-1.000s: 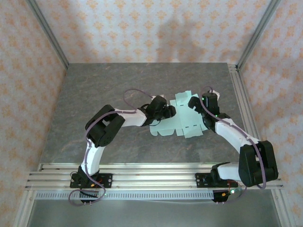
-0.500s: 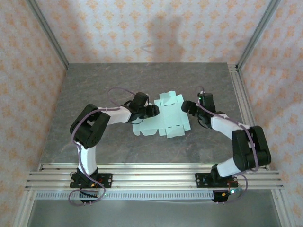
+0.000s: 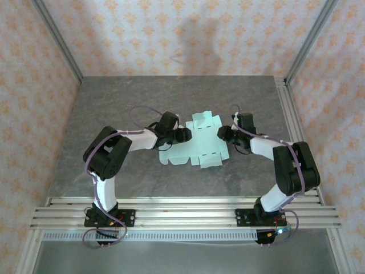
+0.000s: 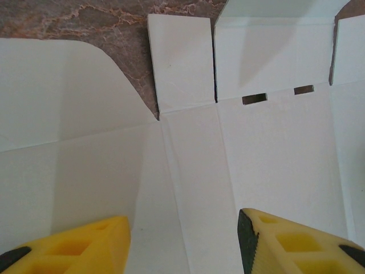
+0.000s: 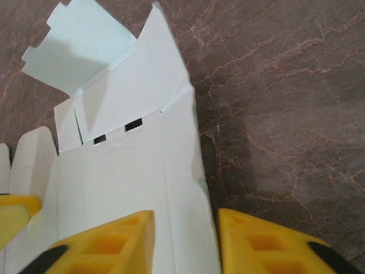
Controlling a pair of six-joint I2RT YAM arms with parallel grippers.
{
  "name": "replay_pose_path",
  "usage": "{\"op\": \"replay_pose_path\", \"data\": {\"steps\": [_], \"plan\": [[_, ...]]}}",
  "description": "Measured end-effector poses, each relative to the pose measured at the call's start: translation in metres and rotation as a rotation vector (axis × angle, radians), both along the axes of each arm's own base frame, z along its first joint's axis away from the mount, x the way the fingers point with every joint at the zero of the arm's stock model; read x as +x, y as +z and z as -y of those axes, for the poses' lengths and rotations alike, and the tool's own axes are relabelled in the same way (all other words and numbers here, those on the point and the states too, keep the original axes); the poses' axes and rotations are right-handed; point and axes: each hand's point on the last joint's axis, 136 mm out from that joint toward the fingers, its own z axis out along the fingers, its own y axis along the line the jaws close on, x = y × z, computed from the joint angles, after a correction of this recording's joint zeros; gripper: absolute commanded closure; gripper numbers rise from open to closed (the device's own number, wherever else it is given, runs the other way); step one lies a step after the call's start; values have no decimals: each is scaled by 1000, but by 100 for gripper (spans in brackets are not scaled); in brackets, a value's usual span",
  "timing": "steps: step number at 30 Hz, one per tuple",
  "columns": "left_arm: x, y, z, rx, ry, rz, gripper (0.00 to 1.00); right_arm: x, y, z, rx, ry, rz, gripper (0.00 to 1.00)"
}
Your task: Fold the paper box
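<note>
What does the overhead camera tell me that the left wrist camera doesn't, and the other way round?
Overhead: both arms, left arm and right arm, flanking the whole paper box spread on the table. Left wrist: close detail, two small slots along a crease, with the left gripper open over the paper box. Shared: the unfolded paper box on the grey marbled table.

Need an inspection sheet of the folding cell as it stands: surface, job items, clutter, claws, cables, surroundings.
Surface: grey marbled table.
Job's things: paper box, a flat unfolded cutout lying between the arms.
Clutter: nothing seen.
Claws: left claw open over the card's left part; right claw open with a narrower gap, at the card's right edge.
Cables: lilac cables loop along both arms.
Surroundings: patterned walls; metal rails at the near edge.
</note>
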Motion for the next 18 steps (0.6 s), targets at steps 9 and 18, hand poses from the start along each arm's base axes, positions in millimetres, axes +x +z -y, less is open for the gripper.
{"op": "replay_pose_path", "data": {"steps": [9, 18], "plan": [[0, 1, 0, -15, 15, -4, 46, -8, -9, 0, 6, 7, -6, 60], [1, 1, -1, -28, 27, -12, 46, -12, -12, -3, 16, 29, -4, 90]]}}
